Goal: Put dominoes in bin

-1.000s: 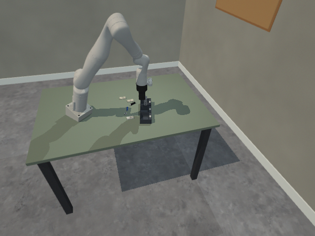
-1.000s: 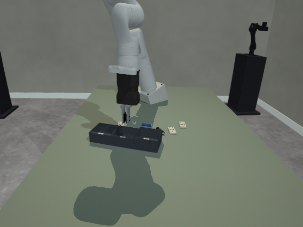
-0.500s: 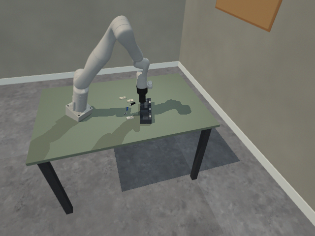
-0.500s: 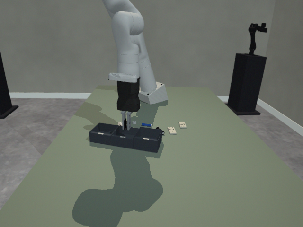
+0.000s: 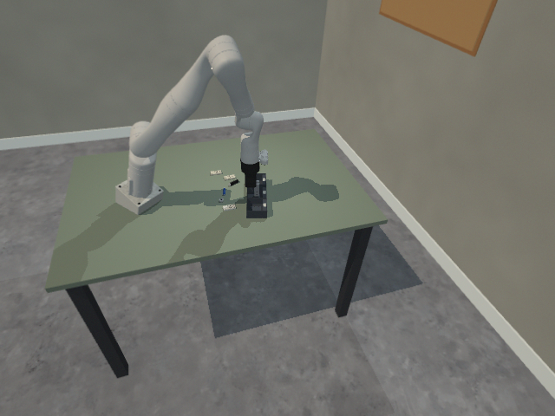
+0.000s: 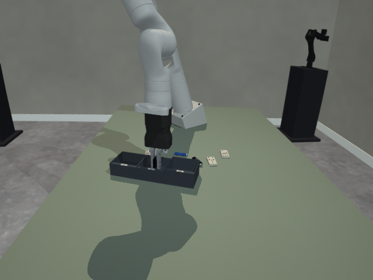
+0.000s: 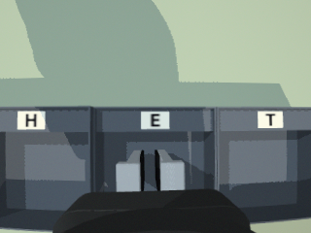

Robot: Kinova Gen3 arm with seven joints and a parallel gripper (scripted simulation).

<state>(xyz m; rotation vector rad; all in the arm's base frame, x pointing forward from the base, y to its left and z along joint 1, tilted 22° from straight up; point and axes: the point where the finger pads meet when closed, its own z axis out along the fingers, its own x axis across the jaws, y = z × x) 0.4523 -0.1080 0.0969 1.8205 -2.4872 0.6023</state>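
Gripper (image 7: pixel 155 170) nearly closed, apparently empty, hanging inside middle bin E (image 7: pixel 155 120), not T (image 7: pixel 270 119); 3 dominoes (image 6: pixel 211 160) on table.

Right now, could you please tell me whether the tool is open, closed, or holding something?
Tool: closed, holding nothing, with only a thin slit between its fingers, down inside bin E.

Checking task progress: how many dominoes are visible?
3 dominoes on the table: two together beyond the bins' end, one behind them by the tool. Others may be hidden.
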